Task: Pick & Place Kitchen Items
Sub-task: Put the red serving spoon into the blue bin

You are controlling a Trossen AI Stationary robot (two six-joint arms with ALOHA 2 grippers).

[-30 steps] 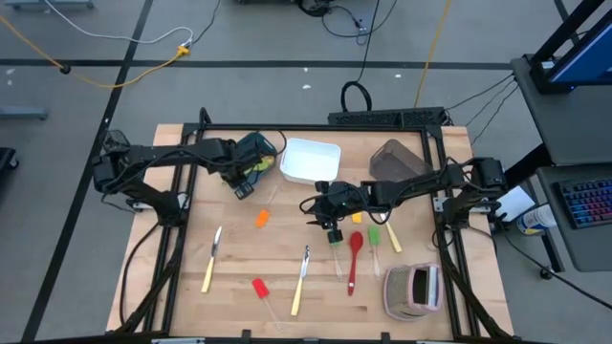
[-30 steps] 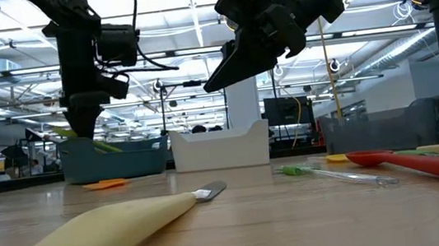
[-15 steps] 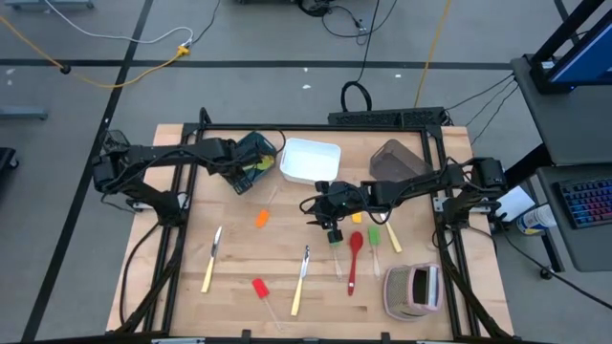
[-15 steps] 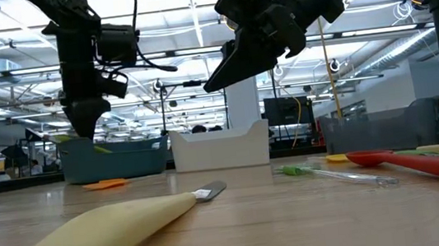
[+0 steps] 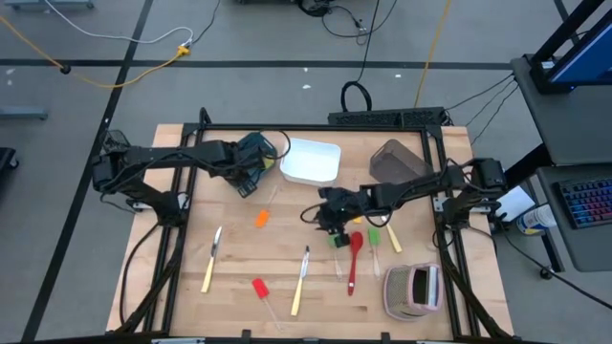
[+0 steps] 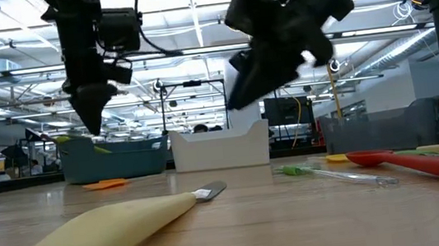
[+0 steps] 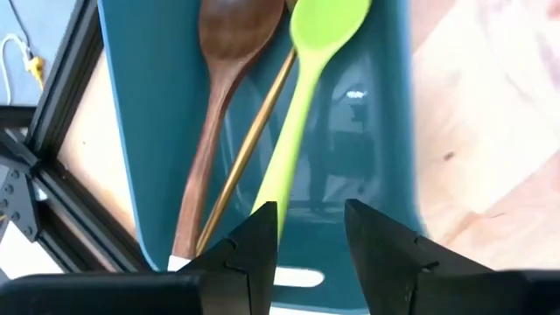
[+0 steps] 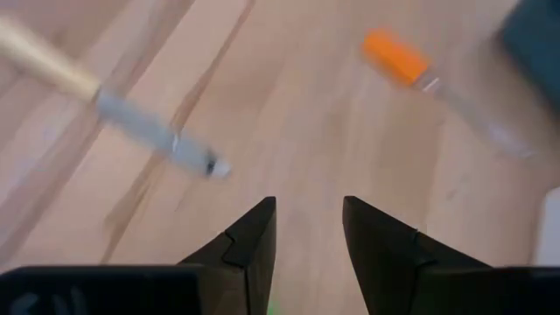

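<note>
Worktop (image 5: 239, 277): wooden, utensils scattered.
Left gripper (image 7: 308, 229): fingers parted, empty, over teal bin (image 7: 367, 149) holding green spoon (image 7: 306, 79).
Right gripper (image 8: 306, 229): fingers apart, empty, near knife (image 8: 105, 105).

Both arms are dark, near-black throughout, built of chunky jointed segments with black cables looping along them (most plainly near the bases at the table's (image 5: 191, 306) side edges). The left gripper (image 7: 311, 236) and right gripper (image 8: 306, 232) each end in two matte black jaws, angular and stepped, tapering to blunt tips.
</note>
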